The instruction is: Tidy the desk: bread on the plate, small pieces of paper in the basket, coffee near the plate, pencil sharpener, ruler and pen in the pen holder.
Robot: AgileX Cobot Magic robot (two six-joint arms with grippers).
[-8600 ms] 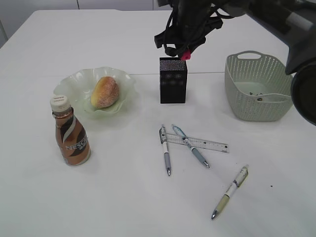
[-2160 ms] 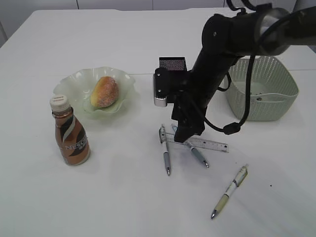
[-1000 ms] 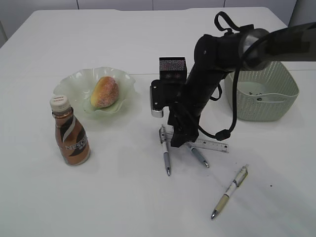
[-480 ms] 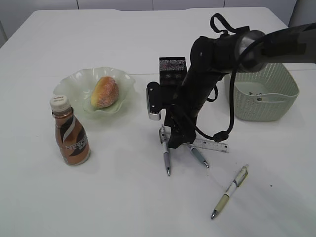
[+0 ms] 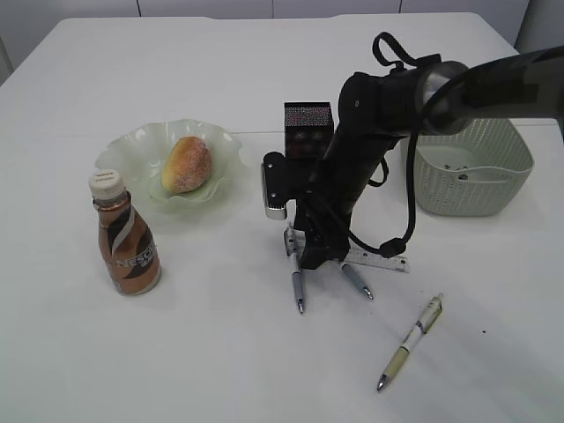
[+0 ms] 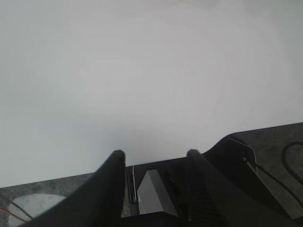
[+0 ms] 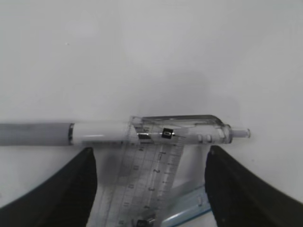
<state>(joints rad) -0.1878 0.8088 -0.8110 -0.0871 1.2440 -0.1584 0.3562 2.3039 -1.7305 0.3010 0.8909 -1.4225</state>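
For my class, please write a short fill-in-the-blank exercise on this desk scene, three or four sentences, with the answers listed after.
1. The bread lies on the green ____.
2. The coffee bottle stands upright with its ____ on.
3. The right claw, its jaws open, hangs over a pen whose clip end rests on the clear ____.
4. The mesh pen holder is coloured ____.

Answers: plate; cap; ruler; black
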